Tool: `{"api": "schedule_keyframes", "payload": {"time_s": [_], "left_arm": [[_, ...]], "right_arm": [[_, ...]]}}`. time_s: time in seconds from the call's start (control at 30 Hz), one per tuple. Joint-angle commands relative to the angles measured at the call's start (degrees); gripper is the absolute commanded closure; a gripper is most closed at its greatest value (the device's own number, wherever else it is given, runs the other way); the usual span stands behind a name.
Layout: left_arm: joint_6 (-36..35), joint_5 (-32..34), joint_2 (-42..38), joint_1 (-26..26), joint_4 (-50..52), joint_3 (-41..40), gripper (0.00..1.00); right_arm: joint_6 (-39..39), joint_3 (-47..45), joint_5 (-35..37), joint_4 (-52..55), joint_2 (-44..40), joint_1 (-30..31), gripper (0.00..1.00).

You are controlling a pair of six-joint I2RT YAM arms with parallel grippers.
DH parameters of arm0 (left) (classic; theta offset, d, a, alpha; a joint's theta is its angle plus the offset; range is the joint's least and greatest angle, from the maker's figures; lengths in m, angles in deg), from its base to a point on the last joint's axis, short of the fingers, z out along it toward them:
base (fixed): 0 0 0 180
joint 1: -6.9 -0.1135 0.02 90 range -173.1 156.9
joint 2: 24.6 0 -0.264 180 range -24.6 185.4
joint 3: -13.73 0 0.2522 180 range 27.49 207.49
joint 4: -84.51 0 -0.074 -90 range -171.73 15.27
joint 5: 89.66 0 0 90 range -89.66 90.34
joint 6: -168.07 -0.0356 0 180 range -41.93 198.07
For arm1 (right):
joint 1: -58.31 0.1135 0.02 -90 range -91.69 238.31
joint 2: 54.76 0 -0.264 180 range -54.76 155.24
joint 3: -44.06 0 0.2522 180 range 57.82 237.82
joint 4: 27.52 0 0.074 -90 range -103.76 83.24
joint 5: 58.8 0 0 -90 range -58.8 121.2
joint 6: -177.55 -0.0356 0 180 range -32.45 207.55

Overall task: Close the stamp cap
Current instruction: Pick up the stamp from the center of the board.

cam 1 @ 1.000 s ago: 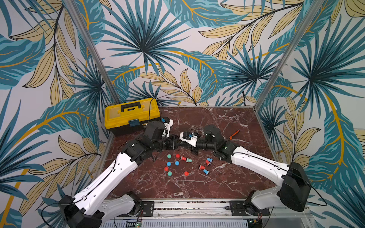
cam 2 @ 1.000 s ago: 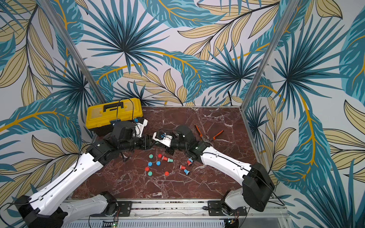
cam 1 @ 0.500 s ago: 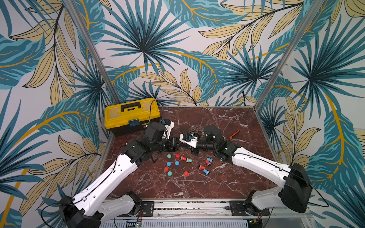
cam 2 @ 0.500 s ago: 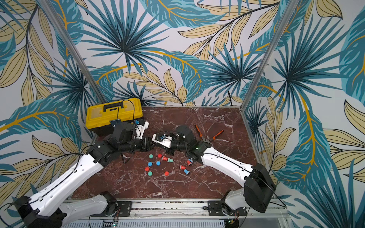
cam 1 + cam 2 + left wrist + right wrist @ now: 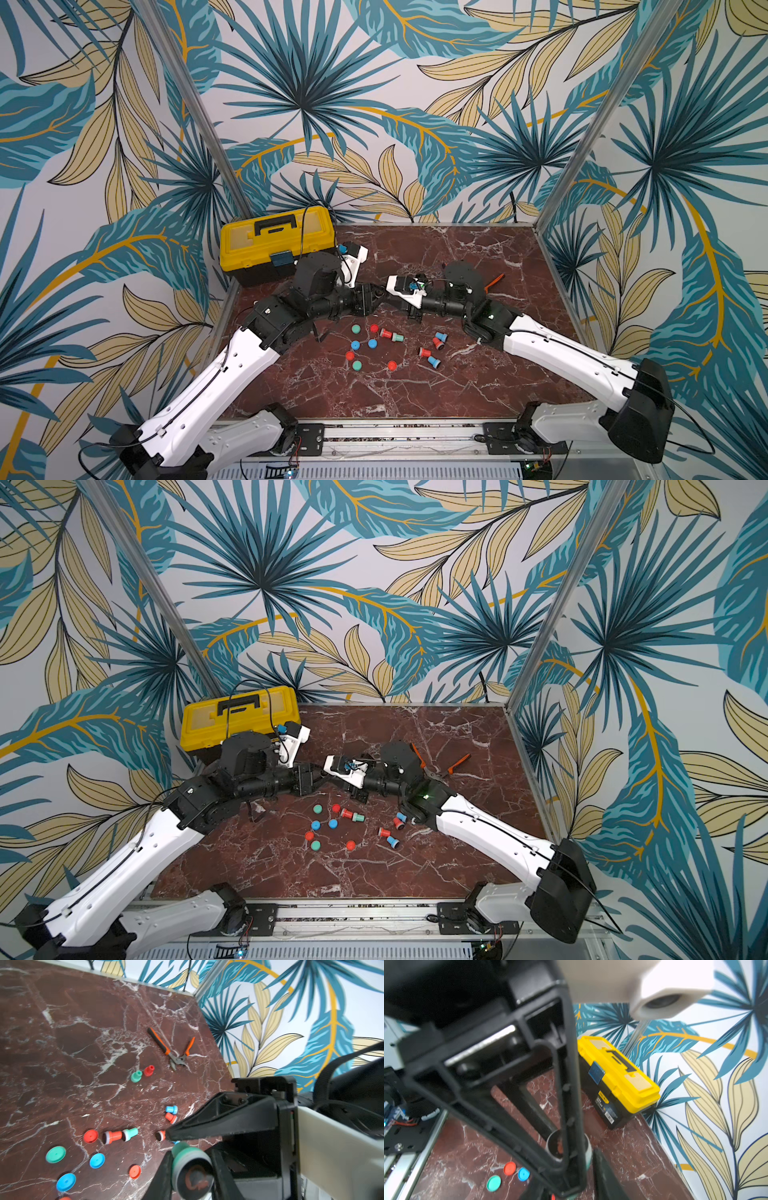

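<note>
Pinching the green stamp (image 5: pixel 193 1176) between its fingers (image 5: pixel 166 1169), your left gripper (image 5: pixel 192 1159) holds it above the red marble table (image 5: pixel 457 395), just right of the yellow toolbox (image 5: pixel 276 241). The stamp's dark inked face is bare, with no cap on it. On the marble below, a green cap (image 5: pixel 356 329), a blue cap (image 5: pixel 355 345) and a red cap (image 5: pixel 350 355) lie among other loose caps. Your right gripper (image 5: pixel 390 294) faces the left one tip to tip, one finger (image 5: pixel 207 1120) close beside the stamp's green body. Whether its fingers are spread or pressing on the stamp cannot be told. Farther right, small stamps (image 5: pixel 434 361) lie on their sides, and orange-handled pliers (image 5: pixel 440 771) rest open near the right wall.
</note>
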Motion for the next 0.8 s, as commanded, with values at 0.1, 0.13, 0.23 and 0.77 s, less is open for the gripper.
{"api": "schedule_keyframes", "payload": {"time_s": [0.1, 0.13, 0.23, 0.77], "left_arm": [[3.1, -12.2, -4.8, -1.9, -10.3, 2.2, 0.86], [5.1, -14.4, -5.3, -2.8, -13.9, 1.3, 0.86], [11.2, -19.0, -6.4, -4.6, -24.0, -1.6, 0.88], [12.9, -28.1, -6.5, -4.8, -24.6, 5.0, 0.87]], "right_arm": [[-4.9, -1.0, 0.7, -13.4, -6.5, 0.3, 0.56], [-5.4, -1.2, 0.5, -14.7, -7.1, 0.3, 0.56], [-6.1, -1.5, -2.0, -17.6, -8.7, 0.3, 0.56], [-8.3, -0.6, -14.3, -25.4, -10.3, 0.3, 0.61]]}}
